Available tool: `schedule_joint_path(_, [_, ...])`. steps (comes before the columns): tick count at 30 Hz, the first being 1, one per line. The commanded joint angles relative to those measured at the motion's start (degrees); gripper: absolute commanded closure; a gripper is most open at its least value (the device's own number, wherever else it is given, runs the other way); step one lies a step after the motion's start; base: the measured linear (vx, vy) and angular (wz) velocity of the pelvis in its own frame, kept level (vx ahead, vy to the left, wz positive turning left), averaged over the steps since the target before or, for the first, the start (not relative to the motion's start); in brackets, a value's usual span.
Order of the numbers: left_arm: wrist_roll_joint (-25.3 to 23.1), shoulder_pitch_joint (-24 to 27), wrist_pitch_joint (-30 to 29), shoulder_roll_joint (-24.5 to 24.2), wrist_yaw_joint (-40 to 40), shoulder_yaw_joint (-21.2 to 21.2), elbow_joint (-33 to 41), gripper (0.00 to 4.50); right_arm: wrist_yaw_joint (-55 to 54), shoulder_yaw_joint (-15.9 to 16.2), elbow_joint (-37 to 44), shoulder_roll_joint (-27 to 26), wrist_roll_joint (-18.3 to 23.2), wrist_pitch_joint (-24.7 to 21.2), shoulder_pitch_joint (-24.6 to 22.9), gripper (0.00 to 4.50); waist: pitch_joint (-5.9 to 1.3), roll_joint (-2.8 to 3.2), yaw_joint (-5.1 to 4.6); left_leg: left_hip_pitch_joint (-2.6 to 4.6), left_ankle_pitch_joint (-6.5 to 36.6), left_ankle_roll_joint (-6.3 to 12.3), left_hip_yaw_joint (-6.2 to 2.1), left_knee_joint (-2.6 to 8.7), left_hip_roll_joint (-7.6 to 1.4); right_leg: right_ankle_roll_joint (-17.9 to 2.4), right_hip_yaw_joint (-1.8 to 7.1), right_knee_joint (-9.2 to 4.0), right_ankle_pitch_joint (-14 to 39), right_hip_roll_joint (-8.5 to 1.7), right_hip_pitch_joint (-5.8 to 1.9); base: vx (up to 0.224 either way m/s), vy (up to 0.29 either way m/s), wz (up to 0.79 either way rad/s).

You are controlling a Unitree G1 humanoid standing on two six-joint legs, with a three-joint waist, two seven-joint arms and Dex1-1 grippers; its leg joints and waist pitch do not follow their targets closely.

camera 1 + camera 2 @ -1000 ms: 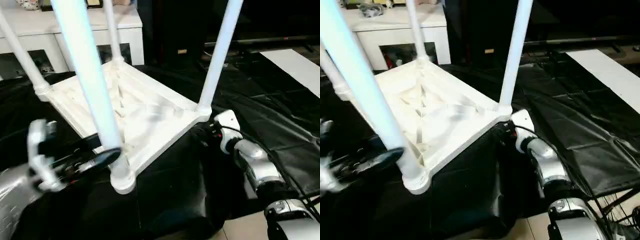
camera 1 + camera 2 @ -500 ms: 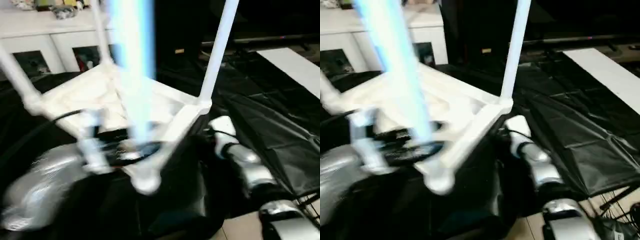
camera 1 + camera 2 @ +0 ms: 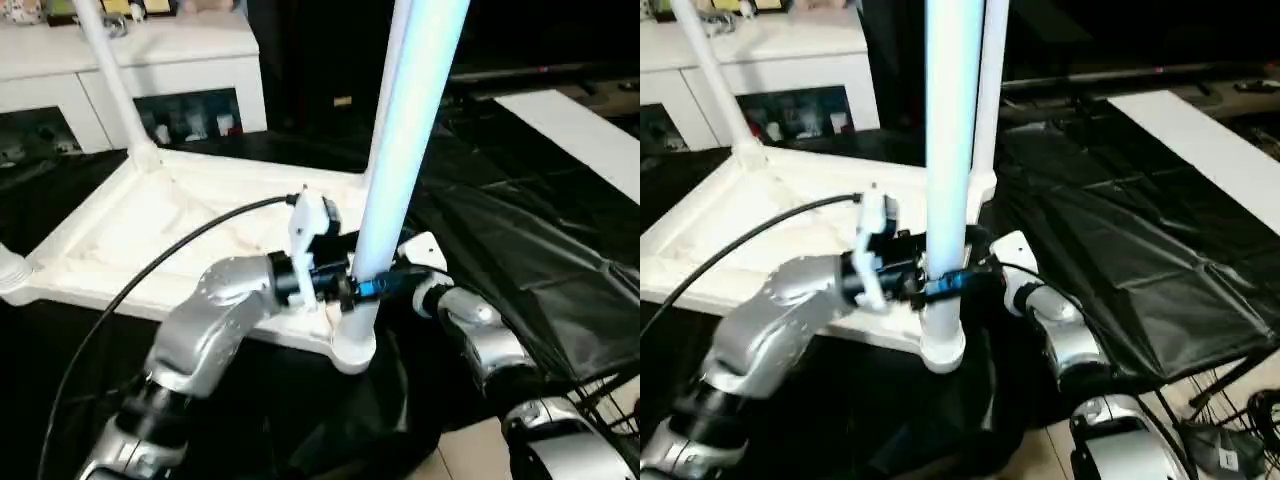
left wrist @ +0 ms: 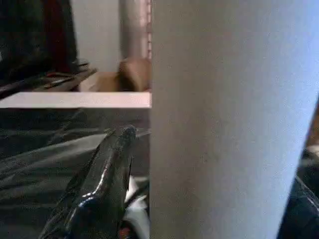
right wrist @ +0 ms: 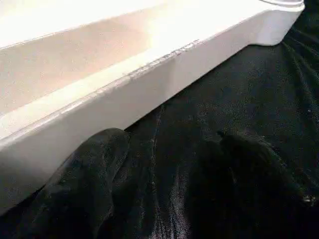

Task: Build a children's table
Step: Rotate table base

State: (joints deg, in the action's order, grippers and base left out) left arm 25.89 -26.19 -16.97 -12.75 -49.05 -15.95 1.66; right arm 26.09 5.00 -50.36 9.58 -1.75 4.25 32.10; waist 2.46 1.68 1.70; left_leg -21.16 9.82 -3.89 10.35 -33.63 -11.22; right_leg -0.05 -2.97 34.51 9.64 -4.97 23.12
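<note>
The children's table lies upside down on black cloth, its white tabletop (image 3: 120,250) ribbed side up. A near leg (image 3: 400,150) rises from the front right corner socket (image 3: 352,352). A far leg (image 3: 110,70) and another leg (image 3: 990,100) also stand in their sockets. My left gripper (image 3: 365,288) is shut on the near leg just above its socket; one black finger (image 4: 99,189) lies along the white tube (image 4: 224,124). My right gripper (image 5: 169,144) stands open low beside the tabletop's rim (image 5: 149,84), nothing between its fingers.
A white cabinet (image 3: 150,70) with glass doors stands behind the table. Black cloth (image 3: 520,230) covers the work surface and falls away at the right. A white panel (image 3: 580,120) lies at the far right. My left arm's cable (image 3: 150,270) arcs over the tabletop.
My left arm has swung to the right with the near leg, and the tabletop has turned with it, bringing that corner next to my right wrist. The right arm has barely moved.
</note>
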Motion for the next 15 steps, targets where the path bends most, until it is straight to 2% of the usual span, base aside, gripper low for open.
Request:
schedule_joint_path(1, [-3.31, -0.97, 1.58, 0.55, 2.48, -0.16, -2.78, 1.48, 4.74, 2.31, 2.23, -1.72, 0.93, 1.54, -0.07, 0.83, -3.44, -0.49, 0.36, 0.17, 16.18, 1.40, -0.23, 3.75, -0.96, -10.99, 1.56, -4.21, 16.19, -2.04, -2.93, 0.000, 0.000, 0.00])
schedule_joint_path(7, [-7.35, -2.86, 5.56, 3.17, 6.55, -0.42, -7.90, 1.48, 14.59, 4.99, 7.30, -2.87, 3.58, 1.87, -3.06, 0.83, -3.33, -0.68, 0.55, 0.06, 17.34, 1.95, -0.43, 3.92, -1.03, -9.92, 1.48, -4.58, 19.20, -2.20, -2.90, 0.000, 0.000, 0.00])
schedule_joint_path(11, [-8.62, -3.27, 7.45, 5.26, 6.99, -1.02, -9.08, 1.48, 19.69, 6.20, 9.58, -3.07, 4.40, 0.90, -4.68, 0.83, -3.30, -0.49, 0.71, 0.29, 17.91, 1.81, -0.48, 3.93, -1.20, -10.70, 1.54, -4.69, 19.41, -2.29, -2.60, 0.000, 0.000, 0.00])
schedule_joint_path(15, [-8.85, -2.92, 8.90, 7.15, 6.35, -2.23, -8.68, 1.48, 22.39, 6.89, 10.66, -2.66, 4.14, 0.44, -5.51, 0.83, -3.35, -0.34, 0.72, 0.19, 18.15, 1.94, -0.60, 4.01, -1.28, -11.18, 1.49, -4.61, 18.26, -2.32, -2.73, 0.000, 0.000, 0.00])
